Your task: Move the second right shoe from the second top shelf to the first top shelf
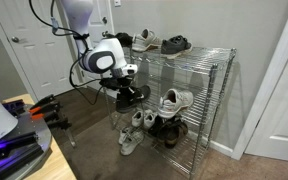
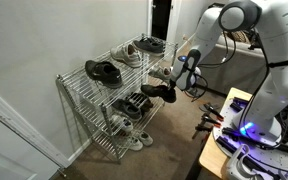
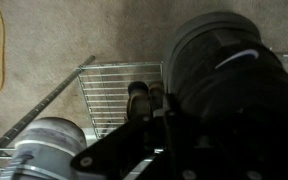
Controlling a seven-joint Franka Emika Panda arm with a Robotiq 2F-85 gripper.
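Note:
A black shoe hangs in my gripper, out in front of the wire rack at about second-shelf height. In an exterior view the gripper holds the same shoe just off the rack's open side. The wrist view is filled by the dark shoe, with wire shelf behind it. The top shelf carries a beige shoe and a dark shoe. A white shoe rests on the second shelf. The gripper is shut on the black shoe.
More shoes lie on the lower shelves and on the floor. A desk with cables and a lit device stands close to the arm. A white door and walls enclose the rack.

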